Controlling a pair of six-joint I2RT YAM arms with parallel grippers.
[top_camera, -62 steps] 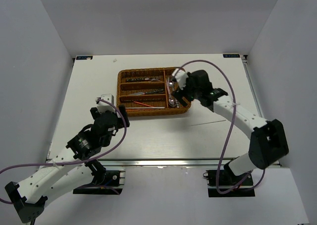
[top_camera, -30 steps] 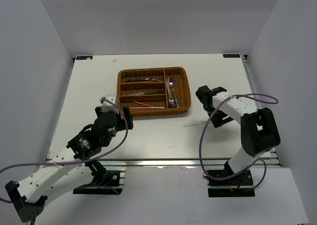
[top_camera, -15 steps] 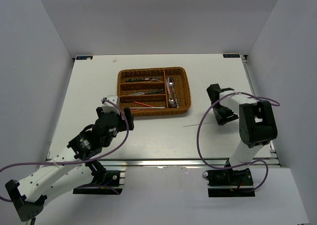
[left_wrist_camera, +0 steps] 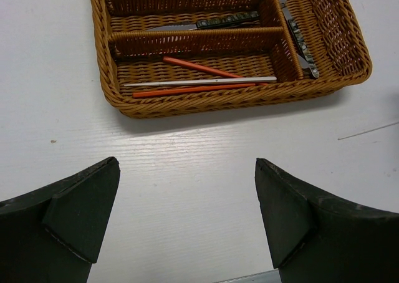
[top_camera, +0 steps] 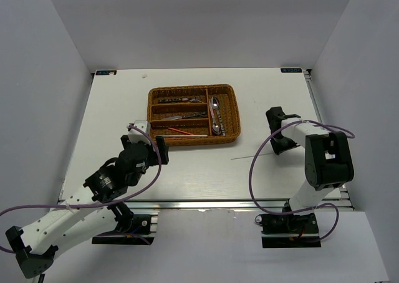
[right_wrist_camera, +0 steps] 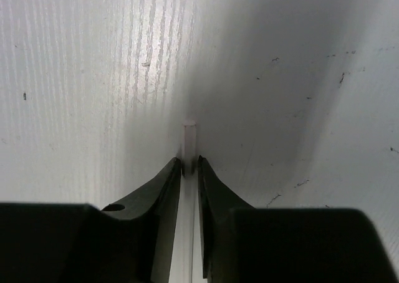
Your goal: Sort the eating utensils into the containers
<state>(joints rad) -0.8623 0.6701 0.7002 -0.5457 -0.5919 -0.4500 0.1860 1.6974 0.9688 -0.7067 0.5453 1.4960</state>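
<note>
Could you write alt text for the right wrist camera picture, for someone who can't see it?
Two black fingers pinch a thin white chopstick, its blunt tip poking out just beyond them. Below lies a white table.

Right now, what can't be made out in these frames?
1. Chopstick: the right wrist view shows only its tip; the right gripper hides the rest.
2. Top view: that gripper's fingertips are hidden beneath its own body.
3. Tray: the left wrist view's top edge cuts off its far rim.
4. Cutlery in the tray: too small in the top view to tell forks from knives.
</note>
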